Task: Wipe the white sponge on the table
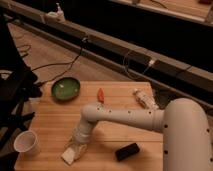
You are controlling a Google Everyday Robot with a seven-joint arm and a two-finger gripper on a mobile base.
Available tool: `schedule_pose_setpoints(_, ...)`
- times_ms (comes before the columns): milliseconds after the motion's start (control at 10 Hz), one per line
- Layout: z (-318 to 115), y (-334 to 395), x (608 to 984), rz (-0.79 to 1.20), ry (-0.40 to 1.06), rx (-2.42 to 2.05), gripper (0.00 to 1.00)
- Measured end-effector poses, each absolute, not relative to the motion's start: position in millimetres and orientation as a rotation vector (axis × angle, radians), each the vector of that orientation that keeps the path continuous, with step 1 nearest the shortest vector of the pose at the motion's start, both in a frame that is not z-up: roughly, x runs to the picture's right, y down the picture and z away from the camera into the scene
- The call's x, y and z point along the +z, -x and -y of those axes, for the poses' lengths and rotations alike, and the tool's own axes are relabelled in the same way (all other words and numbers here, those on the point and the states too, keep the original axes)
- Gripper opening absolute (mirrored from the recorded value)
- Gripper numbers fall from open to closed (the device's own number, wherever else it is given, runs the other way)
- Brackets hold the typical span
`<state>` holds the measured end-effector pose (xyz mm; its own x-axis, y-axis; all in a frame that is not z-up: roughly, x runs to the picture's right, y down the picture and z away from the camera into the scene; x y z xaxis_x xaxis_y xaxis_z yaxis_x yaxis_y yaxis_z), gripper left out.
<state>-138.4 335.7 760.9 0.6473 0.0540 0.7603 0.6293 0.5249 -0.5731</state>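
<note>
Your pincer (pixel 77 148) is closed on the flat off-white rectangular sponge (pixel 69 156), pressing it onto the light-wood plank table (pixel 120 107) near its 7 o'clock corner. From there, a white paper cup (pixel 26 142) sits at 9 o'clock, a black rectangular block (pixel 127 151) at 3, and a round green bowl (pixel 65 89) at 12.

Dim light. Brown floor (pixel 47 50) beyond hand (pixel 79 144), black cables (pixel 69 63) across it; long dark ledge (pixel 111 47) farther back; black stand (pixel 14 97) left.

Gripper (pixel 80 143) — atop white sponge (pixel 69 155) — hides its upper part.
</note>
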Motion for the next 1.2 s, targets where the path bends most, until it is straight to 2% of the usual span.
schedule_pose_setpoints(200, -331, 102, 766, 0.724, 0.993, -0.337, 0.00)
schedule_pose_setpoints(600, -286, 65, 796, 0.614, 0.990, -0.356, 0.00)
schedule_pose_setpoints(900, -278, 89, 810, 0.654, 0.992, -0.403, 0.00)
schedule_pose_setpoints(1200, -279, 144, 805, 0.764, 0.963, -0.479, 0.00)
